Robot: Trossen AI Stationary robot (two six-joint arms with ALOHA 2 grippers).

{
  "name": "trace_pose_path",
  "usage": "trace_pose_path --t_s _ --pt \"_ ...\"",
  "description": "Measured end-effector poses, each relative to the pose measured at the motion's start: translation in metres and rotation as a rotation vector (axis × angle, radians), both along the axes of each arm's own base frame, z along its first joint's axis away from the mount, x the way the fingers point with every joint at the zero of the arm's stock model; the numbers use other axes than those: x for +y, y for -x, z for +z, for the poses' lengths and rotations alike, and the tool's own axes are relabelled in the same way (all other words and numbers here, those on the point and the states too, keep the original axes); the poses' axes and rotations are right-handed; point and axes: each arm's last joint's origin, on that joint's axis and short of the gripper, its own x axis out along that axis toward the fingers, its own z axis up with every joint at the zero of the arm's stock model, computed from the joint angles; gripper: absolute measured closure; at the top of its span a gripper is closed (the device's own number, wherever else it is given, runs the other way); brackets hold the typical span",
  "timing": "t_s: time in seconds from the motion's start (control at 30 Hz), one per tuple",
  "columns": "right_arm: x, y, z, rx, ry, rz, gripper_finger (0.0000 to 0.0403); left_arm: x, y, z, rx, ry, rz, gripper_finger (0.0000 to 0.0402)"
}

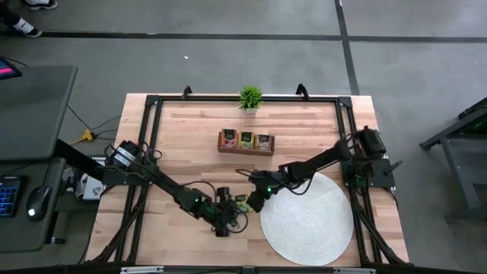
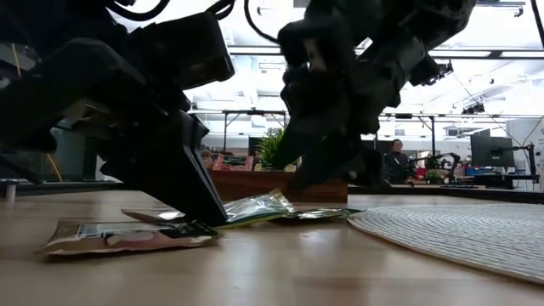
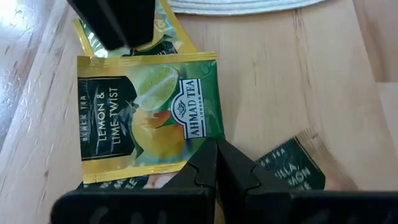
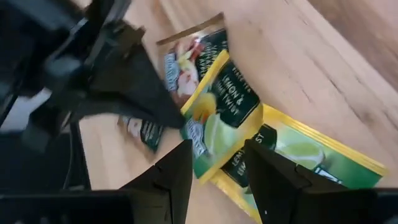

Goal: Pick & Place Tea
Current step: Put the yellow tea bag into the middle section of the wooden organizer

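Pick step: my left gripper (image 3: 216,163) clenched, pinning the lemon-lime packet (image 3: 146,115); right gripper (image 4: 217,171) spread over it, needs to close.

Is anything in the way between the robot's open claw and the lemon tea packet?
Nothing visible blocks the open right gripper; its fingers hang right over the Lemon & Lime Twist packet. But the shut left gripper presses its tip on that same packet's edge, so the two grippers crowd each other there.
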Motion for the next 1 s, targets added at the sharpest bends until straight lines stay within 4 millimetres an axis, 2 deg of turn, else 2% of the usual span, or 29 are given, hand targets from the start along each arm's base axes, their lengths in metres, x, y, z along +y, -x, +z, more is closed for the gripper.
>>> trace_pose_path --t_s 0.3,0.47,0.67,1.0 --pt "-0.014 -0.003 -0.003 0.033 -0.019 -0.154 0.0262 -0.003 -0.003 -0.009 -0.006 0.035 0.004 0.0402" --pt "-0.019 -0.003 -0.004 0.044 -0.03 -0.154 0.0262 -0.003 -0.004 -0.008 -0.016 0.048 0.001 0.0402" --pt "-0.019 0.004 -0.01 0.139 -0.032 -0.15 0.0262 -0.003 -0.004 -0.009 -0.014 0.043 0.0 0.0402" --pt "-0.013 0.003 -0.008 0.119 -0.047 -0.142 0.0262 -0.003 -0.004 -0.009 -0.016 0.039 0.004 0.0402"
